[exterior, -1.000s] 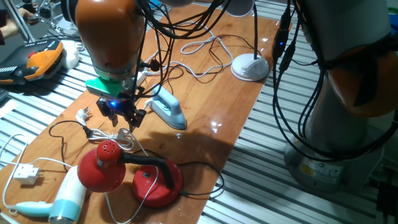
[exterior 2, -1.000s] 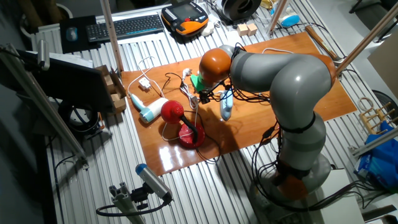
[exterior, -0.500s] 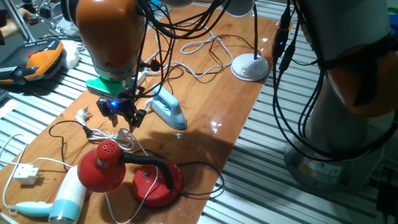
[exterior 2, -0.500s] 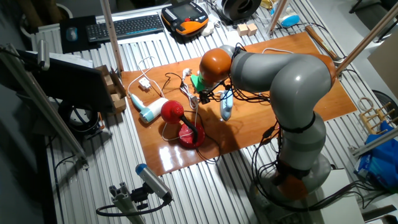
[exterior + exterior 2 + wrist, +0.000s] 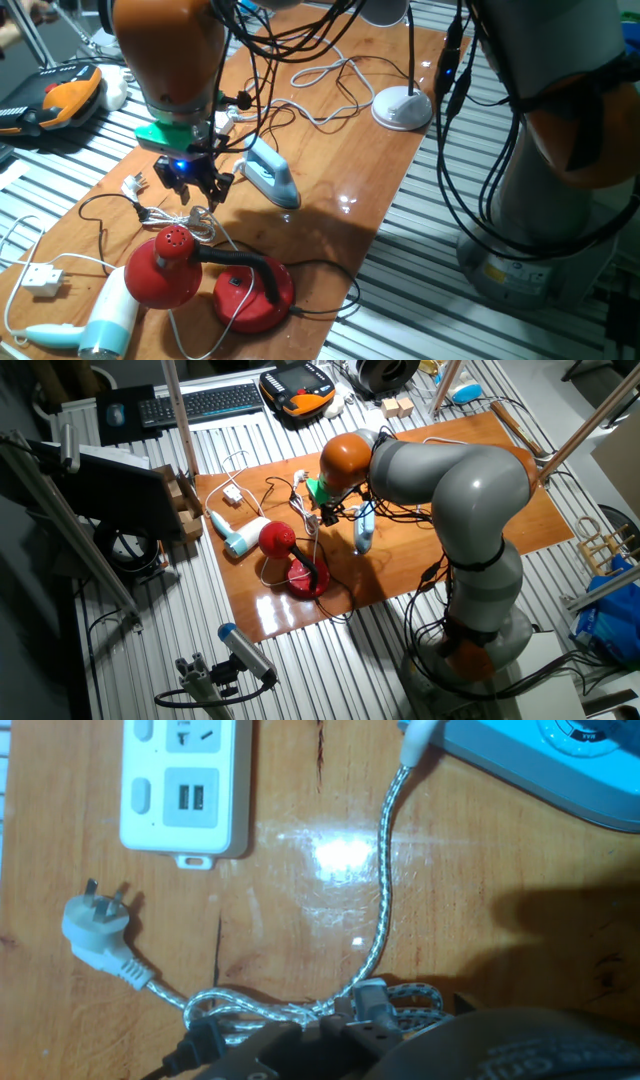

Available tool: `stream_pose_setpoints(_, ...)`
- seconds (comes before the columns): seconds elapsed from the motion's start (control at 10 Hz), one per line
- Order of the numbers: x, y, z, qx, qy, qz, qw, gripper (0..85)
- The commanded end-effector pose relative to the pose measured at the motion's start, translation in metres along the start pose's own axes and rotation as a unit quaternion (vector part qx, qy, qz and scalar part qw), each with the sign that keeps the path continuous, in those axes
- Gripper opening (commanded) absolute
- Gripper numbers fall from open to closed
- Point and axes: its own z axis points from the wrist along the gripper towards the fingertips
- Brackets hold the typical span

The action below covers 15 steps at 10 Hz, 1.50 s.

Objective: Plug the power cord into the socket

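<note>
The jaws looked spread apart with nothing between them. In one fixed view the gripper (image 5: 197,189) hung just above the table (image 5: 340,180), over a bundled braided cord (image 5: 192,222) with a grey-white plug (image 5: 94,923).

We saw the dark fingers in the hand view, with that bundle low in the frame and its plug lying off to one side. The socket (image 5: 186,782), a white power strip, sat near that plug but not touching it.

The power cord (image 5: 345,64), the plain white one, lay looped well away at the far end of the table, near a white lamp base (image 5: 402,107).

An iron (image 5: 268,178) sat just beside the gripper, and a red lamp (image 5: 165,270) sat near the bundle.
</note>
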Motion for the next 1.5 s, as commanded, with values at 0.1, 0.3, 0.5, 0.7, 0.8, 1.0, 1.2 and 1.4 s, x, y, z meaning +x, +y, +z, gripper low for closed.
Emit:
stream_pose_setpoints(0.1,0.0,0.0,0.0,-0.009,-0.004,-0.01,0.9999,51.0)
stream_pose_setpoints(0.3,0.0,0.0,0.0,-0.042,-0.022,0.006,0.9988,51.0)
stream_pose_setpoints(0.5,0.0,0.0,0.0,-0.045,-0.026,0.008,0.9986,51.0)
stream_pose_setpoints(0.7,0.0,0.001,0.002,-0.039,-0.022,0.006,0.999,51.0)
stream_pose_setpoints(0.8,0.0,0.001,0.005,-0.037,-0.024,0.001,0.999,51.0)
stream_pose_setpoints(1.0,-0.001,-0.001,0.017,-0.04,-0.03,-0.007,0.9987,51.0)
stream_pose_setpoints(1.2,-0.001,-0.001,0.021,-0.041,-0.025,-0.005,0.9989,51.0)
stream_pose_setpoints(1.4,-0.001,-0.001,0.021,-0.04,-0.022,-0.004,0.999,34.0)
